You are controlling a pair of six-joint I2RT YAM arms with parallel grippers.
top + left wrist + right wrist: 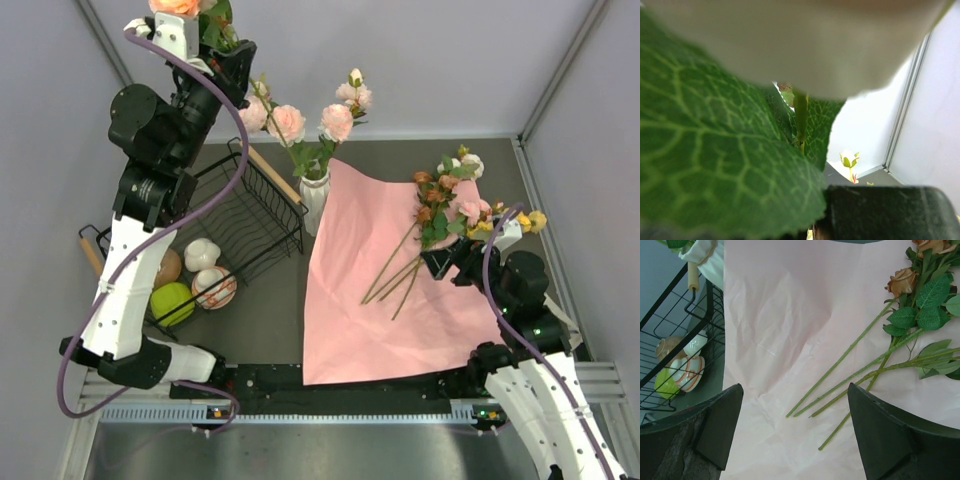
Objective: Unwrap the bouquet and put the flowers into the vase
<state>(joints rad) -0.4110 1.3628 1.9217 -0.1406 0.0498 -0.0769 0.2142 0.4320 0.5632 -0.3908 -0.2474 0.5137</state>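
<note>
At the upper left of the top view, the left hand (222, 50) is clenched on a flower's green stem (801, 112), high above the wire basket (250, 215). The vase (314, 198), at centre, already holds several pink blooms (288, 122). The right hand (447, 262) hangs released over the pink paper (380, 300), beside the loose flowers (440, 215) at right. Lowering the stem could snag those blooms and tip the narrow vase.

One vase (314, 200); one pink paper sheet (360, 320); one wire basket (252, 218); four round objects (214, 288).
</note>
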